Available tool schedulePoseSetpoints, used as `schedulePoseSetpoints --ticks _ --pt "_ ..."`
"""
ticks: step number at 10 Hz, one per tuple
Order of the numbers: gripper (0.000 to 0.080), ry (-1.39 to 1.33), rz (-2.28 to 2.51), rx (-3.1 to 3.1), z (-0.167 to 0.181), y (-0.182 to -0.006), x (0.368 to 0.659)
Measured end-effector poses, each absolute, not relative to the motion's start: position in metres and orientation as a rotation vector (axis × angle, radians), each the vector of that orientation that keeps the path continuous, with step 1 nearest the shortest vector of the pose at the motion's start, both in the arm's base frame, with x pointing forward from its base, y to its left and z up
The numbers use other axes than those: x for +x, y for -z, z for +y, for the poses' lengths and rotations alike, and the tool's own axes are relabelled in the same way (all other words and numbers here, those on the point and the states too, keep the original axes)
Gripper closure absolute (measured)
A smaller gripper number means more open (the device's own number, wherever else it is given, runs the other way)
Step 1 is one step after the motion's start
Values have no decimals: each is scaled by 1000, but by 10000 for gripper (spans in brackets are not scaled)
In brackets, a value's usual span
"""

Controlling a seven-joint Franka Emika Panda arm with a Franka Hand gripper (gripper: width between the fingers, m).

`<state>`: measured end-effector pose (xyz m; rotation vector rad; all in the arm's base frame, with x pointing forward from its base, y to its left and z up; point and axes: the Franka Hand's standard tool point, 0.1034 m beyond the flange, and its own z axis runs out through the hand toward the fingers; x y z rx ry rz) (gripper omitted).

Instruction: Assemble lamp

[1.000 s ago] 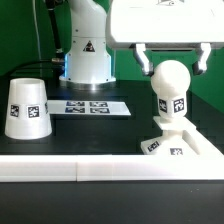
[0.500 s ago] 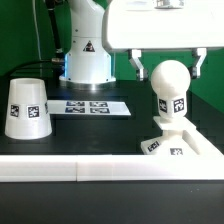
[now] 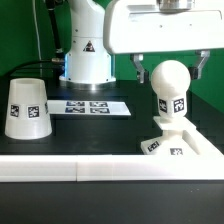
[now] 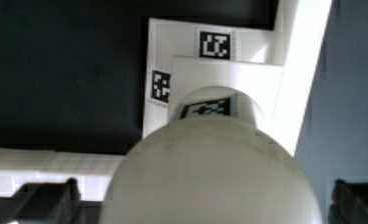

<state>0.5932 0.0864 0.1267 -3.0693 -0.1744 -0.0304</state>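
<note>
The bulb (image 3: pixel 170 92) stands upright with its stem set in the flat square base (image 3: pixel 196 144), at the exterior view's right side of the black tabletop (image 3: pixel 110 125). Its round top is uppermost, and a black square tag shows on the stem below the ball. The base lies flat and shows two tags on the side facing the camera. In the wrist view the bulb (image 4: pixel 207 165) fills the middle of the picture, rounded and blurred by closeness, with the base (image 4: pixel 213 62) and its tags visible beyond it.

The jaws are apart, one finger (image 3: pixel 141 66) on each side of the ball. A narrow gap shows between each finger and the bulb, so they grip nothing. The wrist view agrees: the dark fingertips (image 4: pixel 46 197) sit at the picture's edges, clear of the bulb. The arm's white wrist housing (image 3: pixel 160 25) hangs directly above.

The shade (image 3: pixel 27 108) stands well apart at the exterior view's left, wide end down, with a tag on its wall. Between shade and base, farther back, lies the marker board (image 3: pixel 92 106). Behind it rises the robot's white pedestal (image 3: pixel 86 55). A long white rail (image 3: pixel 60 170) runs along the front, just before the base.
</note>
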Motion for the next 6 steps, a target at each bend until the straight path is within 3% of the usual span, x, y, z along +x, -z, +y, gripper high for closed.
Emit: schedulePoseSetpoints --ticks 6 --pt "101 26 -183 -3069 89 -123 594"
